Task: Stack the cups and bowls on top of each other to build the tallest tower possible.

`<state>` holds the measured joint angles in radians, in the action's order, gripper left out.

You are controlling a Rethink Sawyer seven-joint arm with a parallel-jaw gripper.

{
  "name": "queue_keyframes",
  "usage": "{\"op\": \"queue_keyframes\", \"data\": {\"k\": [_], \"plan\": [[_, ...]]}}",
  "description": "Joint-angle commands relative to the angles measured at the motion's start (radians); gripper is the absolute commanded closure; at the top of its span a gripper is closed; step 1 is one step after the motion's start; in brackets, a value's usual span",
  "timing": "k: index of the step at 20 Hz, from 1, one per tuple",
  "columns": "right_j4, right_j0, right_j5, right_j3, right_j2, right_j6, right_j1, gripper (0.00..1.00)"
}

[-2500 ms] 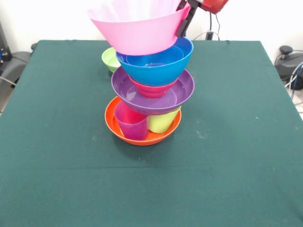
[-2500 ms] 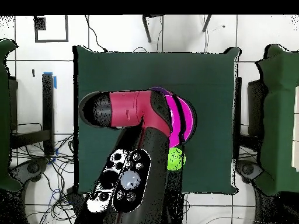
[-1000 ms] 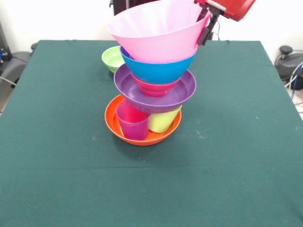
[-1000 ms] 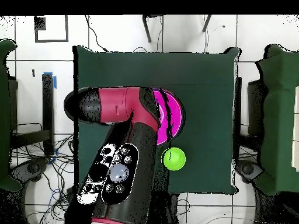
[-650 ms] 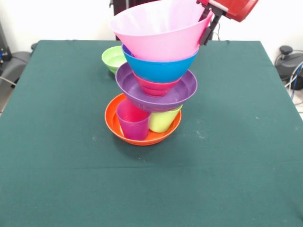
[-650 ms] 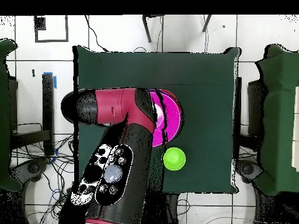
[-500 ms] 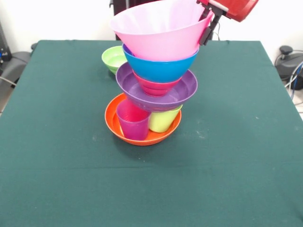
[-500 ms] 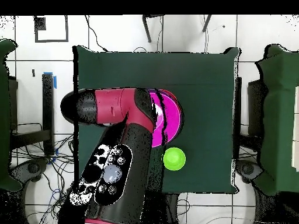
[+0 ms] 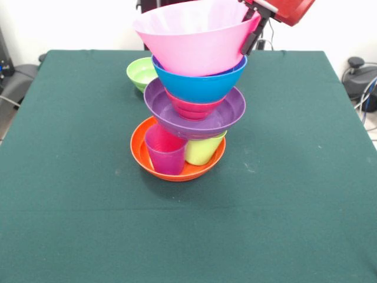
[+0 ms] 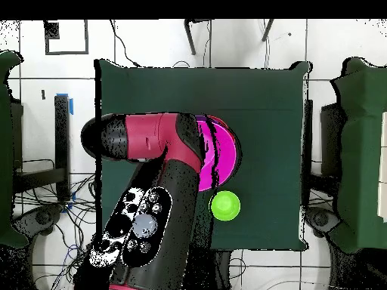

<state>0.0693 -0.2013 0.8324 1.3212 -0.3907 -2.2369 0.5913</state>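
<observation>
The fingers pinched the rim of the pink bowl, which sat on top of the tower in the middle of the tabletop. A green bowl sat behind it.

Dark green table on white tiled floor (cables alongside), white wall behind.

The table wears a dark green cloth. Directly on it sit an orange bowl (near the middle, carrying the stack) and a small green bowl just behind it.
</observation>
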Motion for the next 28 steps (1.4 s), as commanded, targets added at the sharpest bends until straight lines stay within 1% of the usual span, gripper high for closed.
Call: {"op": "queue_keyframes", "data": {"k": [1,4,9,14,26,27,28], "plan": [[0.034,0.002,0.006,-0.046,0.013,-0.122,-0.048,1.00],[0.041,0.008,-0.005,-0.052,0.004,-0.107,-0.052,1.00],[0.032,0.016,-0.013,-0.071,0.002,-0.095,-0.065,1.00],[0.015,0.018,-0.029,-0.069,0.015,-0.098,-0.071,1.00],[-0.003,0.010,-0.009,-0.055,0.029,-0.102,-0.062,1.00],[-0.003,0.012,-0.016,-0.052,0.031,-0.097,-0.058,0.00],[-0.006,0.015,-0.018,-0.047,0.036,-0.095,-0.053,0.00]]}}
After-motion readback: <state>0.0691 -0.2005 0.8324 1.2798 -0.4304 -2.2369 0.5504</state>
